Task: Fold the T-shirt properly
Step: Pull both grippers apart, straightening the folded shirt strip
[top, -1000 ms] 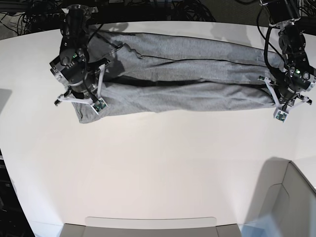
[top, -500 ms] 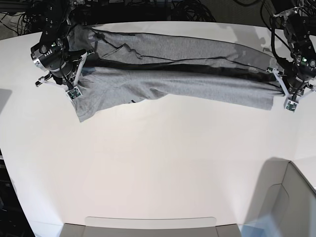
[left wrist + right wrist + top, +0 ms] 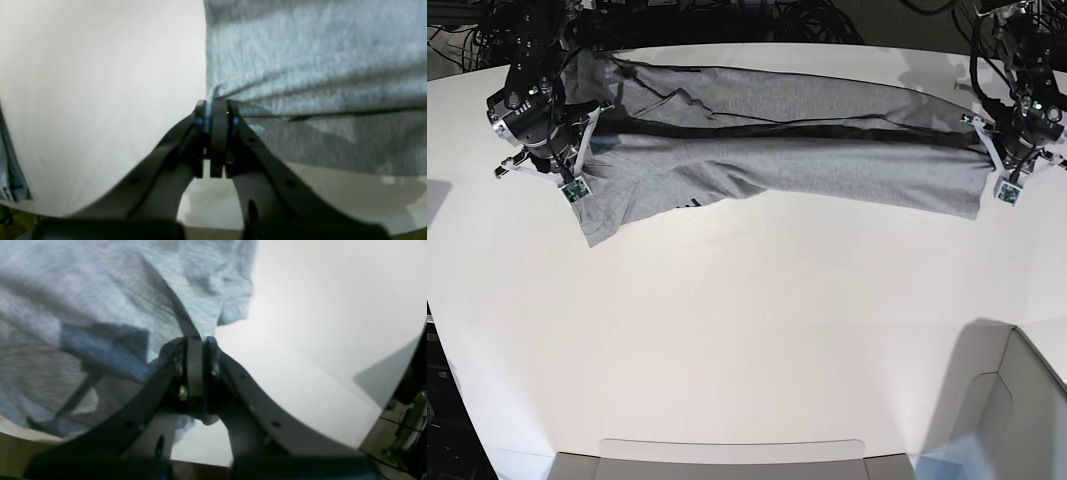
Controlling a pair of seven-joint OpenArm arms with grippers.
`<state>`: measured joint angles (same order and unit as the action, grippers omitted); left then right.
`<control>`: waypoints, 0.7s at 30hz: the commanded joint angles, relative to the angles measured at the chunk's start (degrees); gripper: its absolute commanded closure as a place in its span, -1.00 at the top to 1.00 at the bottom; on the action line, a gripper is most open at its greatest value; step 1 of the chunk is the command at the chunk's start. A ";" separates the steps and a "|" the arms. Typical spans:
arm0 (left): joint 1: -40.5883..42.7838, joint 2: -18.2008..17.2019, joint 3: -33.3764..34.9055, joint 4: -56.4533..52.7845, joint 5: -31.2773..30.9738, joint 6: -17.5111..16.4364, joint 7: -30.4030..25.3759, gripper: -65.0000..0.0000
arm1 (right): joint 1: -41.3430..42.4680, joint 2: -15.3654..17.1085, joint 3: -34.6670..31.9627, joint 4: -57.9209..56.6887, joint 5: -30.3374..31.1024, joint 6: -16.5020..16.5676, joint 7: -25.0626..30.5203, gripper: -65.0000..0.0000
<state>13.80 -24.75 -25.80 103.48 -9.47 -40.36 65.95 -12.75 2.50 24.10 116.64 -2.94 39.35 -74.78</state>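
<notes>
The heather-grey T-shirt (image 3: 787,140) is stretched in a long band across the far part of the white table (image 3: 757,330), folded lengthwise with a dark shadow line along the middle. A bit of black lettering shows at its lower edge. My left gripper (image 3: 997,165) is shut on the shirt's right end; in the left wrist view its jaws (image 3: 213,110) pinch the grey cloth (image 3: 317,66). My right gripper (image 3: 562,165) is shut on the shirt's left end; in the right wrist view its jaws (image 3: 196,343) clamp a fold of the cloth (image 3: 100,306).
A grey bin (image 3: 1017,410) stands at the near right corner. A grey tray edge (image 3: 727,455) lies along the near edge. Black cables (image 3: 817,20) lie behind the table's far edge.
Both grippers have moved toward the far edge with the shirt, pulling it taut. The lifted layer is still held up above the table.
</notes>
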 commanded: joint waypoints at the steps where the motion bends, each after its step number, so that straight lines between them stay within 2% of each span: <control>1: -0.48 -1.05 -0.35 0.83 0.55 0.36 -0.50 -1.00 | -0.48 0.44 0.12 0.85 -0.62 0.65 -0.25 -1.00; 6: -0.48 -1.05 -0.35 -1.55 0.55 0.36 -0.50 -1.00 | -1.18 0.53 0.03 0.50 -0.71 0.65 -0.16 -1.00; 7: -0.48 -1.05 -0.35 -1.64 0.55 0.36 -0.41 -0.93 | -1.36 0.53 0.03 0.50 -0.71 0.65 -0.16 -1.00; 11: -0.40 -1.05 -0.44 -1.72 0.55 0.36 -0.33 -0.31 | -1.44 1.67 0.03 0.33 -0.80 0.65 -0.34 -1.00; 13: -0.13 -0.96 -0.70 -1.72 0.55 0.36 -0.33 -0.12 | -1.44 1.85 0.03 0.33 -0.80 0.65 -0.43 -1.00; 17: -0.13 -0.96 -0.70 -1.28 0.46 0.36 -0.33 -0.16 | -1.44 1.85 0.03 0.33 -0.80 0.65 -0.51 -0.99; 21: -0.31 -0.87 -0.79 -1.28 0.20 0.36 -0.33 -0.15 | -2.15 1.85 0.12 0.33 -0.80 0.65 -0.25 -0.57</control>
<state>13.93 -24.73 -26.04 101.03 -9.08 -40.32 65.98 -14.81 3.95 23.94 116.14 -3.40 39.35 -75.02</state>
